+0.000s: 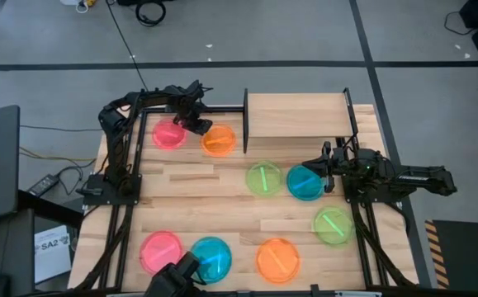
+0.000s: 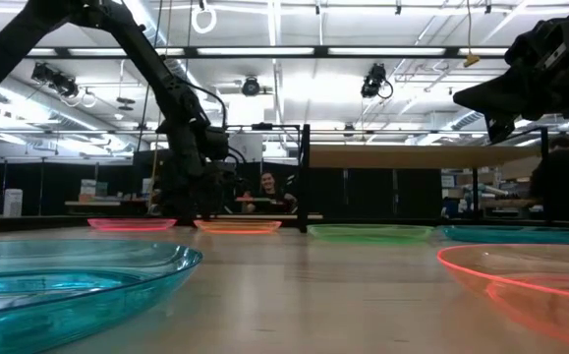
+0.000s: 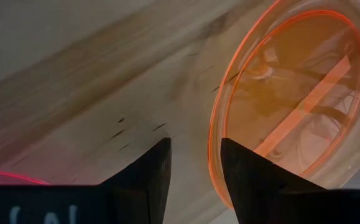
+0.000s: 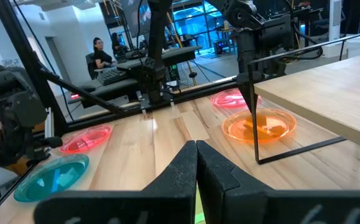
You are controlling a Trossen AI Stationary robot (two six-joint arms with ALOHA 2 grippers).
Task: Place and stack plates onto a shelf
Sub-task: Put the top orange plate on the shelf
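Plates lie flat on the tabletop and the shelf [image 1: 300, 114] is bare: we are at the first pick.

From the left, our left gripper [image 1: 199, 124] hovers with fingers spread between the pink plate [image 1: 169, 134] and the orange plate [image 1: 219, 140], the orange rim just beside one fingertip. Next, we judge, comes a clean pinch and a lift onto the board. Farther right, our right gripper [image 1: 331, 170] waits clenched and empty beside the blue plate [image 1: 305, 182].

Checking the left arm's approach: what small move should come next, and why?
Probably lower the left gripper so its open fingers straddle the orange plate's near rim, then close. The rim lies just beside one fingertip, and the shelf is bare.
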